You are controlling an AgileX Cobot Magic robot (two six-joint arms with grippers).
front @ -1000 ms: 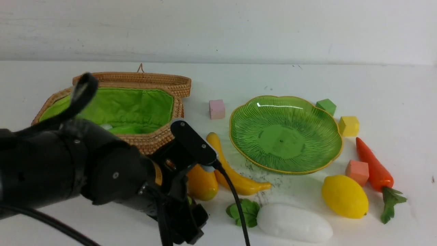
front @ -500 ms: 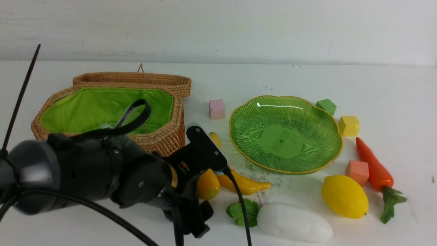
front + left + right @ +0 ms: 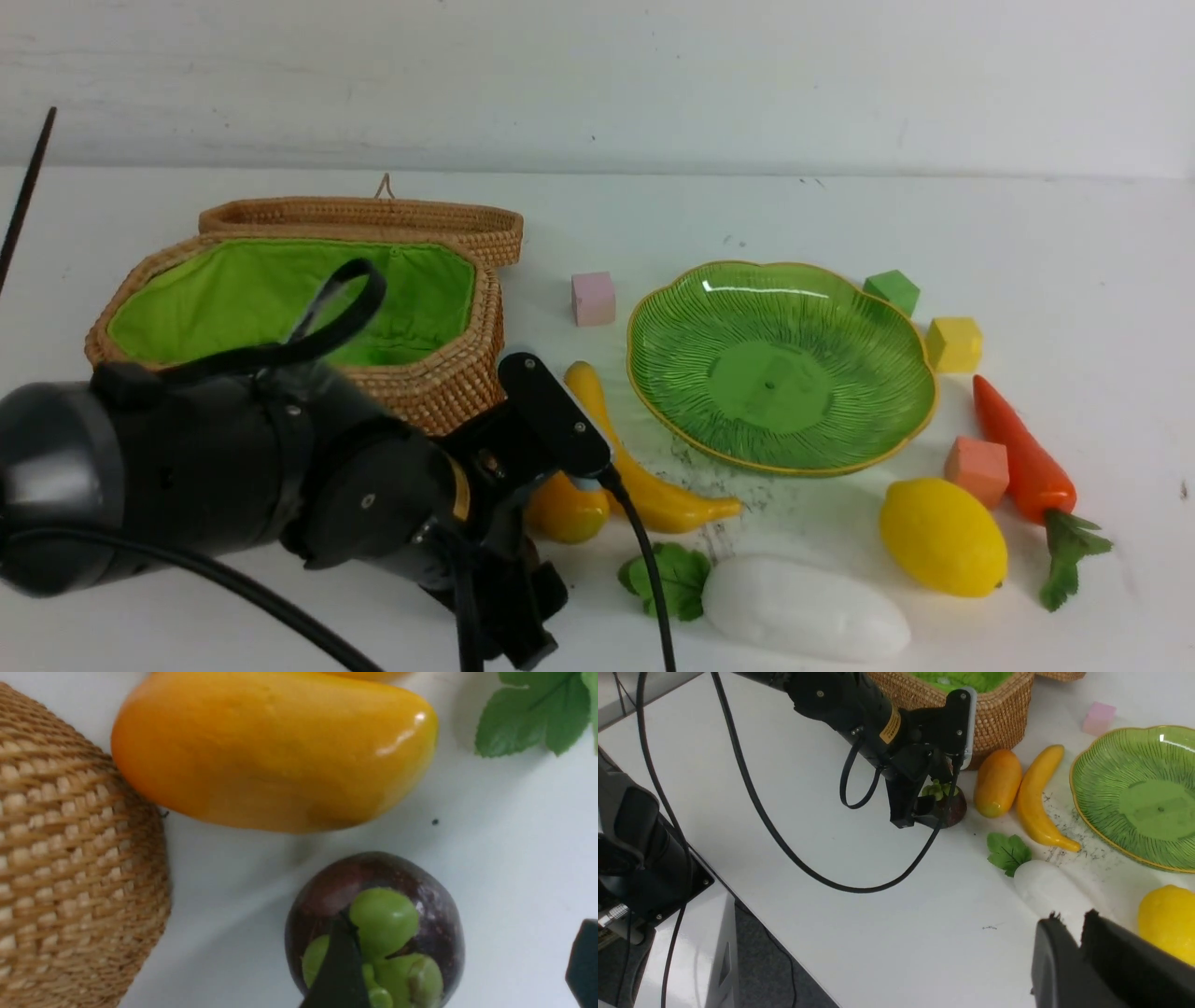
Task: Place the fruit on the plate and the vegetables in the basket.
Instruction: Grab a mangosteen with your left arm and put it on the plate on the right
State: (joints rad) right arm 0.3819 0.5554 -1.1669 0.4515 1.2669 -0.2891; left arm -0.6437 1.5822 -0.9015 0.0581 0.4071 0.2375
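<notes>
The left gripper (image 3: 920,813), spread wide and holding nothing, hangs over the mangosteen (image 3: 383,877) on the surface (image 3: 1027,233) just beside the basket (image 3: 439,392), but one finger (image 3: 338,970) seems to cross its green cap, so closing could squirt the round fruit sideways out of reach.

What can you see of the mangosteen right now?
The mangosteen is round and glossy dark purple, with a light green lobed cap facing up; it looks like plastic. It sits upright on the white table, just clear of the mango and near the basket. The open left gripper is off-centre above it. One finger overlaps the cap, but contact cannot be told.
</notes>
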